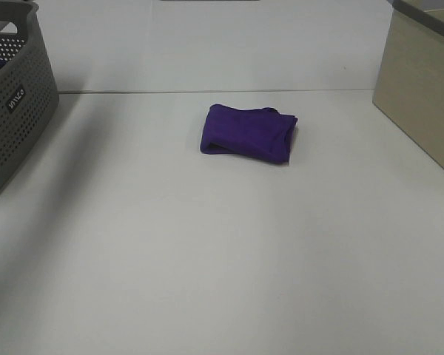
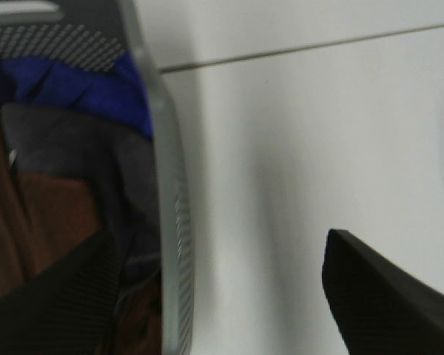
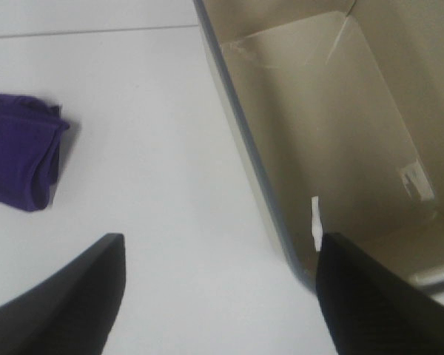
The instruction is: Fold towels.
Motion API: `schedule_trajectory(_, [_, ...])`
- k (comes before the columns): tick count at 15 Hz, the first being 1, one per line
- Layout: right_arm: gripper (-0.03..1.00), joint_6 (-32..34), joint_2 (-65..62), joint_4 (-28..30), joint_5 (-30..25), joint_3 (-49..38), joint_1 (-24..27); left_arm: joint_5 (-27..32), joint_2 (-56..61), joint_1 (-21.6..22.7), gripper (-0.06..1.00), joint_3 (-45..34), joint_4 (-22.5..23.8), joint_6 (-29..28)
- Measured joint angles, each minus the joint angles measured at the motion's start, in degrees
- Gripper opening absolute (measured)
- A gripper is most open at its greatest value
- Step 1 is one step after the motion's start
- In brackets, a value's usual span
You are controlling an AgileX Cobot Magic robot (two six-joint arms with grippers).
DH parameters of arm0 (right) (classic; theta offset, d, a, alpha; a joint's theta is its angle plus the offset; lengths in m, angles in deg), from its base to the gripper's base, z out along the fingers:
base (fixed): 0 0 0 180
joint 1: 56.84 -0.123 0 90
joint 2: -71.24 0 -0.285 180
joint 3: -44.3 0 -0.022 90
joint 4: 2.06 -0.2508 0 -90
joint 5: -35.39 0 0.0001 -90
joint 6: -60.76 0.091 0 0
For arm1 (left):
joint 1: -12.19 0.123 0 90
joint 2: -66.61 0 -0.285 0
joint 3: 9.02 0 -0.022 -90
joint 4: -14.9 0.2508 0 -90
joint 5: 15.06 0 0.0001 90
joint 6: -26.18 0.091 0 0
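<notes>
White matte tabletop, plain pale wall behind; a seam runs across near the far edge.

Overhead view: deep purple microfibre towel lies folded into a compact, slightly lumpy rectangle, centred side to side and toward the far edge. Grey perforated plastic basket stands at the far left corner, well apart from the towel. Beige open box stands at the far right edge. Neither arm appears in this view.

Left wrist view: left gripper hangs over the basket rim, one dark finger inside the basket, the other over bare table. Fingers spread, nothing between them. Inside the basket: blue, grey and brown cloths, blurred.

Right wrist view: right gripper hovers near the box wall, fingers apart and holding nothing. Box interior looks bare apart from scraps of white tape. The folded towel sits at the edge of this view.

Judgement: this towel's folding looks finished. Next move likely either placing the folded towel into the box, which calls for the right arm to reach it, or the left gripper drawing a fresh cloth from the basket.
</notes>
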Motion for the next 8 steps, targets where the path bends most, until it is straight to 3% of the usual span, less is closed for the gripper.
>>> schedule_trajectory(4, [0.72, 0.0, -29.6, 1.3, -0.1, -19.9, 0.0, 0.2, 31.8, 2.5, 0.70, -29.1, 0.8, -0.5])
schedule_trajectory(8, [0.72, 1.1, -56.6, 3.3, -0.3, -35.1, 0.0, -3.3, 58.0, 2.5, 0.70, -48.1, 2.8, -1.8])
